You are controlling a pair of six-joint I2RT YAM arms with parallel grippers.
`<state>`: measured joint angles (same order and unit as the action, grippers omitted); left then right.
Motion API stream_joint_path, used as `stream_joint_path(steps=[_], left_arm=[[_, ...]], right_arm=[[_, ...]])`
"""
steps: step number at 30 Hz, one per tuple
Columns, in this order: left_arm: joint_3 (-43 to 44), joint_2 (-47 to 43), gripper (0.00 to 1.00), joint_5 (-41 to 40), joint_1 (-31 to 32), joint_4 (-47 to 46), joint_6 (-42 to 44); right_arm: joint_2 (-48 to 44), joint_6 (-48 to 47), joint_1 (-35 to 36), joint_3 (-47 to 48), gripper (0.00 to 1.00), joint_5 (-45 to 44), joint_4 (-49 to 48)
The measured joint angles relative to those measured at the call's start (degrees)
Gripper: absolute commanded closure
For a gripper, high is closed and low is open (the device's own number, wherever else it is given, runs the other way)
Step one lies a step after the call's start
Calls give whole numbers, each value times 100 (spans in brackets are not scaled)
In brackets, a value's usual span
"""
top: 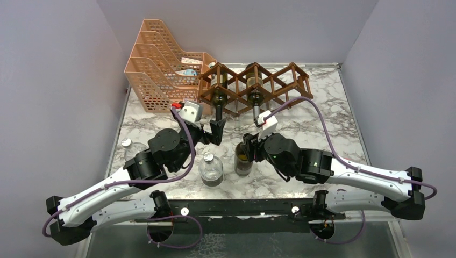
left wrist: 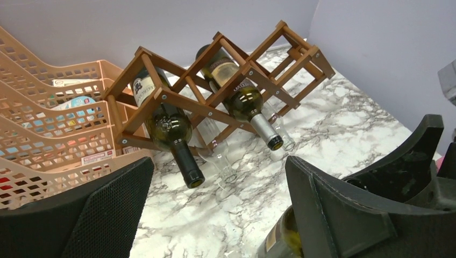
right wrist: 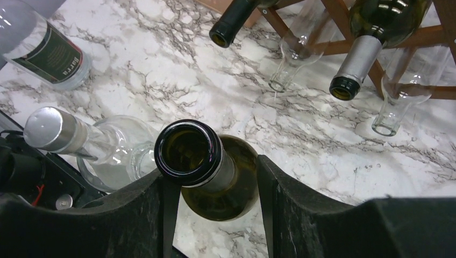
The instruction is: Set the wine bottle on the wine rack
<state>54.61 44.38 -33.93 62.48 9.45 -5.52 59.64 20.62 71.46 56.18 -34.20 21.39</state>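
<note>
Marble bench [top: 322, 123] under lavender walls, with the rack [top: 293, 80] at the back and a peach tray [top: 156, 64] to its left. Two dark bottles [top: 219, 94] already lie in the rack's left and middle cradles, necks pointing down towards me. The openings at the right end look free.

The wine bottle [right wrist: 189, 151] I'm after stands upright and uncorked on the bench near the middle, well short of the rack, with a capped clear bottle [top: 211, 169] just beside it on its left. My right claw [right wrist: 212, 172] has its fingers either side of the neck. One pad looks to be against the glass, but I cannot tell from the wrist view whether the grip is actually clamped. My left claw [top: 218, 128] hangs spread and empty just in front of the rack, above the bench.

I judge this as the grasp step — nothing has been lifted, so the task is barely begun. Next I'd want a firm hold confirmed, then a straight lift clear of the clear bottle. After that I'd tip the wine bottle towards horizontal and carry it back to a free cradle on the right. The left arm sits near that route, and a neck grip on a tilted bottle could slip.
</note>
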Motion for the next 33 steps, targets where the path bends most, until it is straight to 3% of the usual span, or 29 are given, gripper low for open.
stream_joint_path(steps=[14,19,25,33], left_arm=[[-516,-57,3,-24,0,-33,105],[-564,-107,2,-26,0,-70,168],[-643,-74,1,-22,0,-81,223],[-654,251,1,540,2,-254,378]], right_arm=[[354,-398,-2,168,48,326,127],[354,-603,-2,168,58,341,-28],[352,-789,-2,168,90,249,-125],[306,-881,0,168,99,-111,-72]])
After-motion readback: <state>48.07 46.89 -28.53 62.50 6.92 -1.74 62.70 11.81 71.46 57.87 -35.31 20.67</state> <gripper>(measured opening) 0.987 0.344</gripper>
